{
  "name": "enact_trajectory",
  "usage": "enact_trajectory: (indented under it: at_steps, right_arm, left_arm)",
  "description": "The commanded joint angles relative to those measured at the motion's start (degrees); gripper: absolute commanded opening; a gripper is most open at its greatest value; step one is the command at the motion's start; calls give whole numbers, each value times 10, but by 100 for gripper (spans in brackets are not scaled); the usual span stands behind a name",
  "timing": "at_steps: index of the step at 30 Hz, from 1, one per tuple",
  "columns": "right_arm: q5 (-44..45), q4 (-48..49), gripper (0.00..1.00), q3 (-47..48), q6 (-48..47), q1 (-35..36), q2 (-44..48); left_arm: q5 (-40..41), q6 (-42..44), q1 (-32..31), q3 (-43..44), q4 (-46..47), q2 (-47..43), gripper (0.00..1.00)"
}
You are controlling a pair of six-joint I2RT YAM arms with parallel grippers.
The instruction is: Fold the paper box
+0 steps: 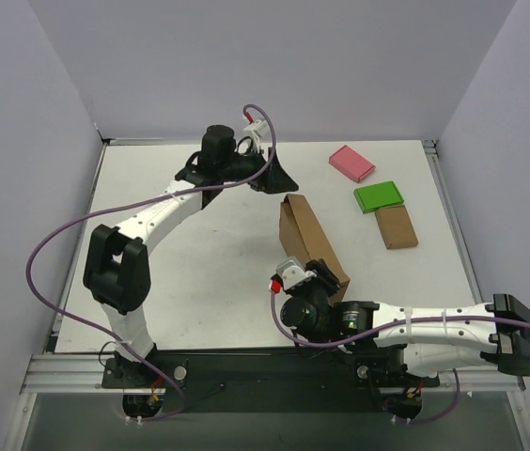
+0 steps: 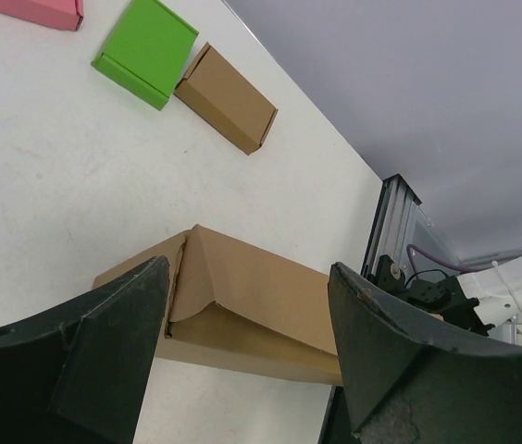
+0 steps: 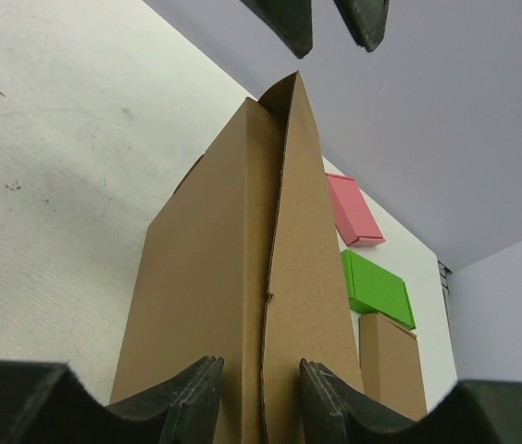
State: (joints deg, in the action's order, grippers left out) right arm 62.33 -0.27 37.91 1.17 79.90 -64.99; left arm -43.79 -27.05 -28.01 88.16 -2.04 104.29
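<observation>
Note for you: the paper box lies part-folded on the bench, long axis running away from the arm bases, with the pink block, green block and small brown block well apart from it on its far right. The right fingers sit at the box's near end, partly closed, with the doubled cardboard filling the gap between them; you can read that as a grip on the box. The left fingers stand wide apart just beyond the box's far end, holding nothing and clear of the cardboard. Risk, as a judgement: you have the box by one end only, on a thin fold, so an off-centre push from the left fingers could swing it about that grip or pull it free. The two panels also gape toward the far peak. If you close on the peak without squaring up, expect a crushed wall or a flap that springs back open. The top view gives the box's whole length and both arms but hides the contact at the near end. The right wrist view alone shows the seam splitting and the left fingertips above the peak, apart from it. The left wrist view alone shows the far-end flap bent over along its crease, not yet seated.
</observation>
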Motion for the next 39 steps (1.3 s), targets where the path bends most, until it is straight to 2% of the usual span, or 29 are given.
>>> enact_trajectory:
  at_steps: [1, 12, 21, 27, 35, 39]
  right_arm:
    - [-77, -75, 38, -17, 53, -1, -9]
    - [-84, -90, 38, 1, 65, -2, -29]
    - [-87, -89, 38, 4, 64, -2, -38]
    - [-81, -90, 38, 1, 61, -2, -37]
    - [-73, -92, 40, 4, 59, -4, -37]
    - [-73, -99, 46, 10, 60, -8, -36]
  left_arm:
    - [-13, -12, -4, 22, 12, 26, 79]
    - [-18, -23, -6, 3, 49, 64, 79]
    - [-23, -41, -2, -14, 78, 88, 65]
    - [-19, -41, -4, -43, 70, 86, 49]
    - [20, -13, -7, -114, 3, 70, 47]
    - [47, 7, -10, -138, -24, 63, 44]
